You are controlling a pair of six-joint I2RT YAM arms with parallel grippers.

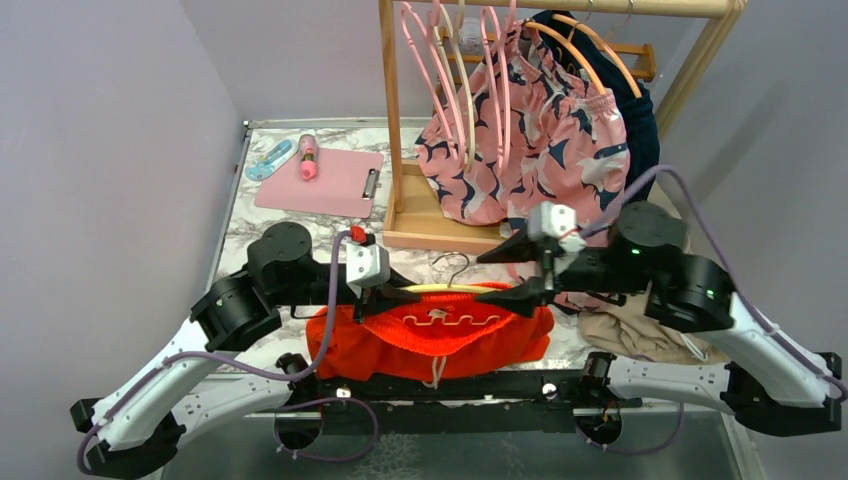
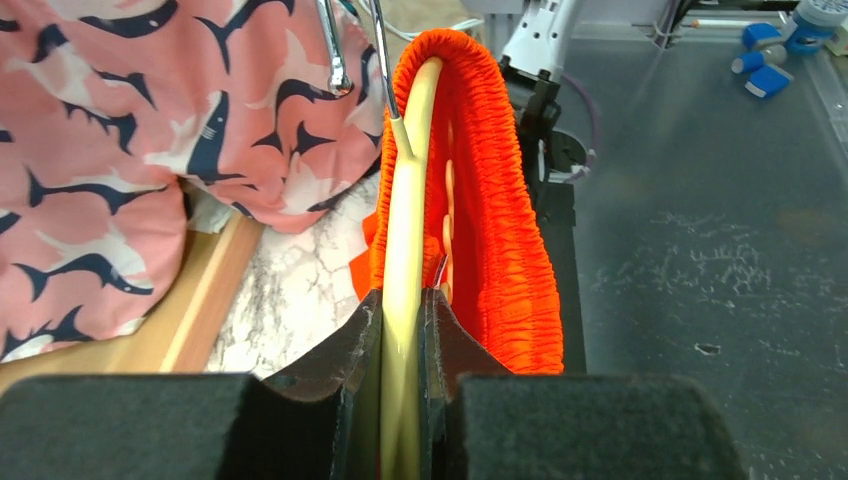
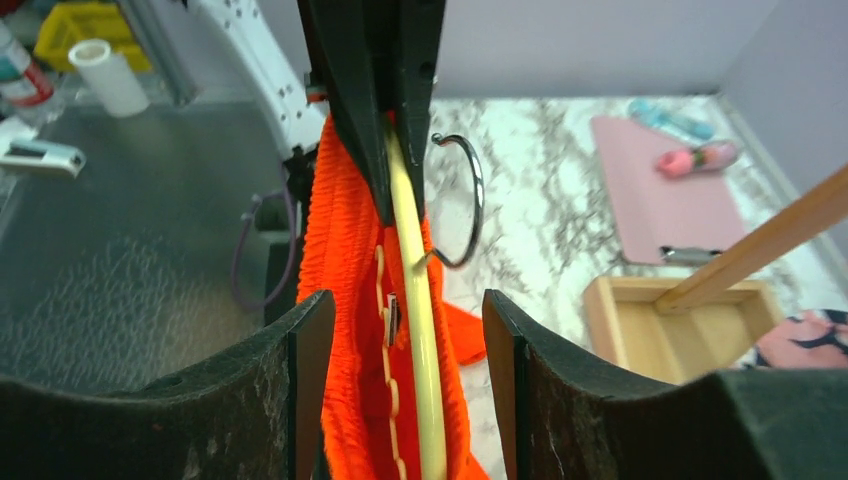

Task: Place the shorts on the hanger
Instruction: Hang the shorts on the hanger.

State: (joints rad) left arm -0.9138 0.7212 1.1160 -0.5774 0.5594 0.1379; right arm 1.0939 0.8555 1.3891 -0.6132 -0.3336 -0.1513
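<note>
In the top view the lower edge of the shorts covers part of the black bar (image 1: 450, 385) at the bottom, and the right arm (image 1: 700, 295) hides part of the beige garment (image 1: 625, 335). The upper edge cuts off the rack (image 1: 560, 8). In the left wrist view the near end of the hanger (image 2: 405, 230) is hidden inside the left gripper (image 2: 402, 335), bottom centre

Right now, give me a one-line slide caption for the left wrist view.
Left jaws clamp the pale-yellow hanger, orange shorts bunched alongside, shark-print shorts opposite.

Left tool (image 2: 403, 330) clamps hanger (image 2: 405, 240), shorts (image 2: 495, 200) draped
</note>
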